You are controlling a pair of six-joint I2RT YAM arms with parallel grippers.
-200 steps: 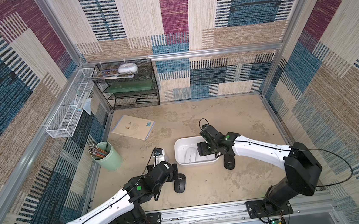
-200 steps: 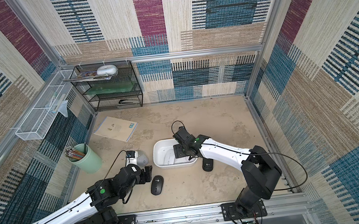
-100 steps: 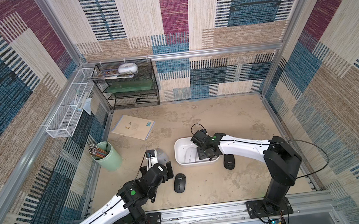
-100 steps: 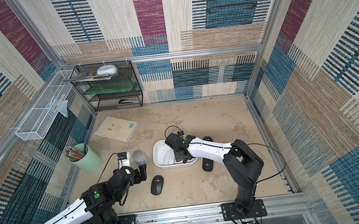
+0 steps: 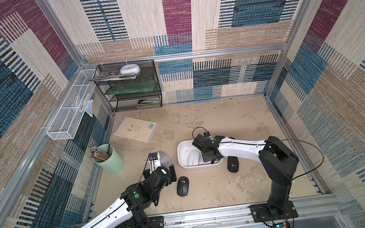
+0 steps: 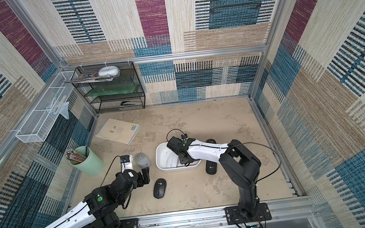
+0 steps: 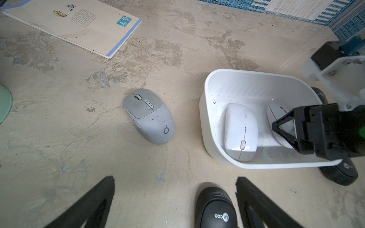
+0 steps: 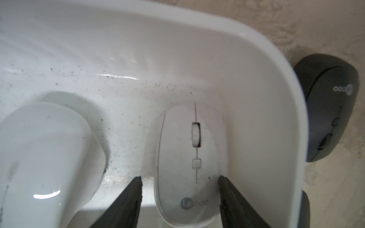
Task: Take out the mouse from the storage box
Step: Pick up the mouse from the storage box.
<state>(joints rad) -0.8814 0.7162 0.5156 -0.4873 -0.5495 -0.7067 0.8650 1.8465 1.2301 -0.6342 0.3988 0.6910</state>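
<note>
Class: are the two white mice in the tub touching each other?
Apart. The right wrist view shows bare tub floor between the larger mouse and the smaller mouse.

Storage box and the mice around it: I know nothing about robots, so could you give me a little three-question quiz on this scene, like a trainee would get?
1. How many mice lie inside the storage box?
2. True or false: the grey mouse lies on the table, outside the box.
3. The right claw has its fingers on either side of: A) a white mouse in the box; B) the grey mouse; C) nothing at all.
Key: 1) two, both white; 2) true; 3) A.
</note>
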